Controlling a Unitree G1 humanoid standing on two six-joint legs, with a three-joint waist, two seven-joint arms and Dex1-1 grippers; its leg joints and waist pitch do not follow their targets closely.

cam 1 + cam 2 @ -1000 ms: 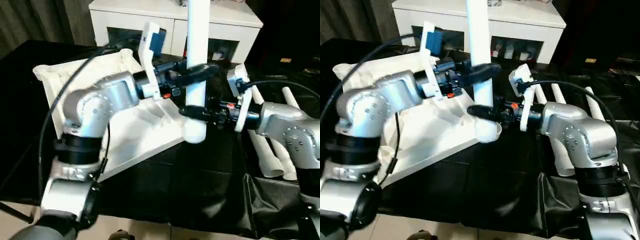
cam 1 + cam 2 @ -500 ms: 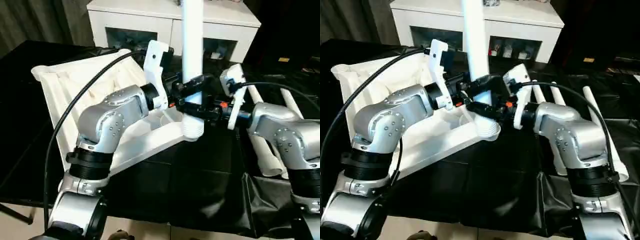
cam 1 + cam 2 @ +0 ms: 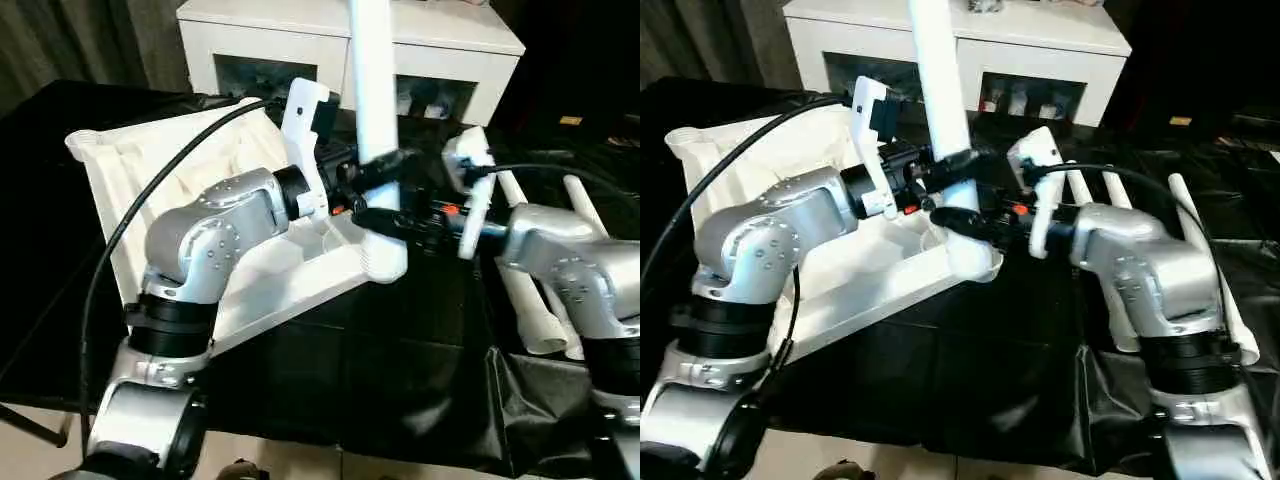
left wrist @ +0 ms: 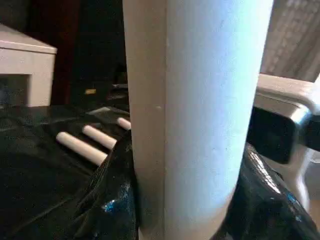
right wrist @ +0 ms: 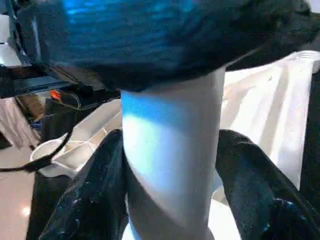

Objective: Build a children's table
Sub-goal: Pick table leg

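Both grippers meet around one upright table leg [image 3: 372, 90] at the near right corner of the tabletop. On the robot's left, the left gripper [image 3: 372, 172] wraps its two black fingers around the leg's shaft, one on each side, pinching it; the left wrist view has the white shaft [image 4: 195, 115] standing close between those dark fingers [image 4: 112, 195]. Just below, the right gripper [image 3: 385, 218] reaches in from the other side, its black fingers [image 5: 85, 200] straddling the same leg a little lower down; whether they press on the shaft or stand slightly off it cannot be told. That leg stands nearly vertical, leaning slightly, with its thick lower end set at the rounded corner socket [image 3: 385, 262] of the white plastic tabletop [image 3: 170, 170]. Lying ribbed underside up on the black-covered table [image 3: 400, 390], the tabletop is turned at an angle, with a far corner pointing toward the left side. Three more white tapered legs [image 3: 535, 300] lie side by side on the black cover beyond the right arm, well apart from the tabletop. Behind everything stands a white cabinet [image 3: 450, 50] with glass-fronted compartments.
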